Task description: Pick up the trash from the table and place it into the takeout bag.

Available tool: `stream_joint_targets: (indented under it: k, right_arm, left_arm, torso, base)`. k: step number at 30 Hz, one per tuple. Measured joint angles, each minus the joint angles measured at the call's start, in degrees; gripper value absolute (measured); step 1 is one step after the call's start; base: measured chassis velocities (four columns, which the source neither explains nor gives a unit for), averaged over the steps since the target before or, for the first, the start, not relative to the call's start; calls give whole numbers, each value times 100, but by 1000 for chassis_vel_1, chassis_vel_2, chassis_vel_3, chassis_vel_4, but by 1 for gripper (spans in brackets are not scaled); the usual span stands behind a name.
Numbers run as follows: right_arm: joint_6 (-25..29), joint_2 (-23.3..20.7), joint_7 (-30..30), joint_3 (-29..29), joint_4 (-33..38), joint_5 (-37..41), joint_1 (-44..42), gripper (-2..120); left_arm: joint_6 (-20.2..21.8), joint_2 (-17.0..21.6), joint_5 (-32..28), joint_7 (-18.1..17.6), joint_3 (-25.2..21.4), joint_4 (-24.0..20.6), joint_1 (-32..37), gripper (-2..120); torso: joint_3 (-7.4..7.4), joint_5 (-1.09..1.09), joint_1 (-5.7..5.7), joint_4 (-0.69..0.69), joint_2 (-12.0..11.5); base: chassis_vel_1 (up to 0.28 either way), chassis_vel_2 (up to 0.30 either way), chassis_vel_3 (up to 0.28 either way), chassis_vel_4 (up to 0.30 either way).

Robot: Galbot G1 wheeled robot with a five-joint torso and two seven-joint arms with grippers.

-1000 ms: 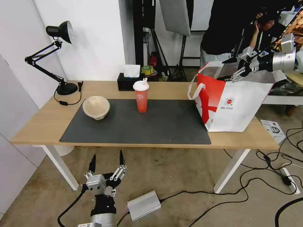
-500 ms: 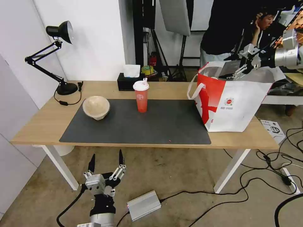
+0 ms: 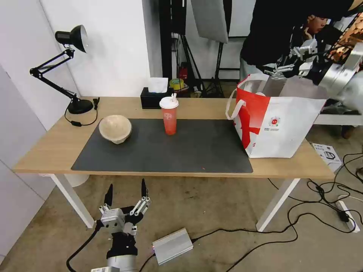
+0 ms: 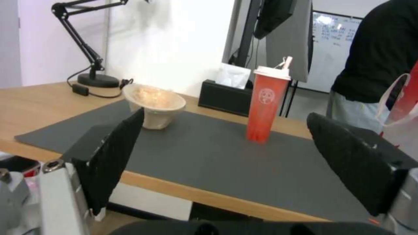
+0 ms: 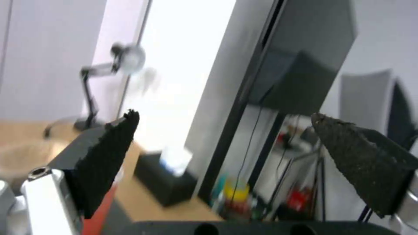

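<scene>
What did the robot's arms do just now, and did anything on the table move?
The right gripper, fingers open and empty, rose from the takeout bag's mouth to above its back rim. The left gripper stayed low before the table. The drink cup and paper bowl stayed put.

1. The table (image 3: 49, 151) across the middle of the head view has a light wood-grain top with a matt finish, on smooth white legs.
2. The mat (image 3: 196, 151) on it is dark grey, matt and even.
3. The paper bowl (image 3: 115, 128) at centre left looks like dull beige paper, slightly rough.
4. The drink cup (image 3: 169, 119) is red translucent plastic under a smooth white lid.
5. The takeout bag (image 3: 287, 128) at right is white and red, cloth-like and matt, with a plain greyish-white inside.
6. The left gripper (image 3: 126, 193) at the bottom has black matt fingers on a brushed-metal body.
7. The right gripper (image 3: 285, 68) at upper right is pale metal; its pads (image 5: 361, 160) look coarse and grainy.
</scene>
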Motion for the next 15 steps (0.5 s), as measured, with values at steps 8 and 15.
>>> stream_joint_targets:
  k: [8,15]
  right_arm:
    - [492,-120,1474,601,1134,167,-1031,100]
    - [1016,286,4294,961,2512,-761,-2025,100]
  left_arm:
    - [2,-2,-2,-4,-5,0,-5,100]
    - [2,-2,-1,-5,-12,-9,-9,100]
  torso:
    - [0,-1,0,1,0]
    - [0,-2,0,2,0]
  base:
    - [0,0,0,0]
    - [0,0,0,0]
